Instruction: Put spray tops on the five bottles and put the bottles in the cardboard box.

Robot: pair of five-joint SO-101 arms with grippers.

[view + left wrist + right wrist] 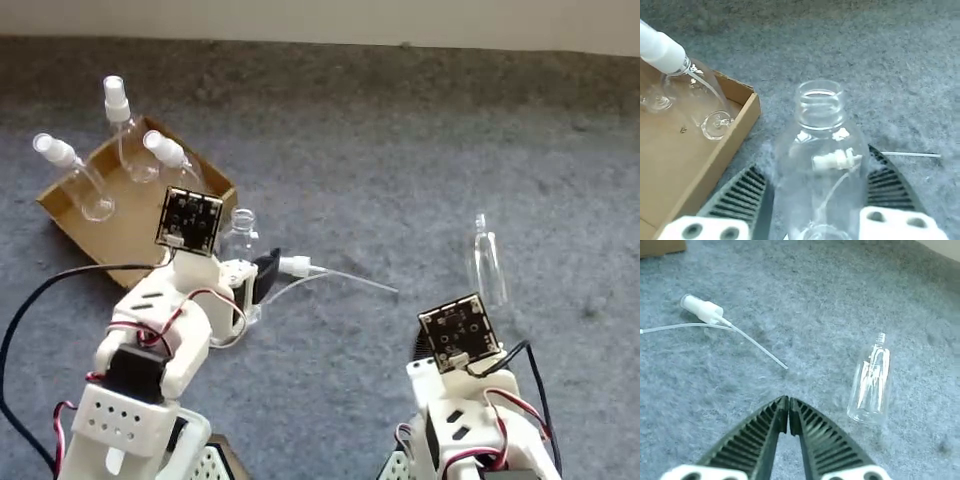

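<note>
Box (120, 245): three capped bottles (128, 150) inside.
Left fingers (740, 195): gripping fourth bottle (822, 145), uncapped, just beside box.
Right fingers (765, 435): closed, holding nothing.
Spray top (702, 309): lying on counter (400, 170).
Fifth bottle (870, 385): uncapped, on counter, well apart from box.

Brown box (128, 236), clear bottle (821, 131), white spray top (702, 308), grey table (400, 150).

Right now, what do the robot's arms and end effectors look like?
The left arm and right arm are white plastic shells with black motors. Red, white and black wires loop along the links; a thick black cable trails beside the left arm. Each wrist carries a square black circuit board. The left end effector and right end effector have dark ribbed fingers on white mounts.
</note>
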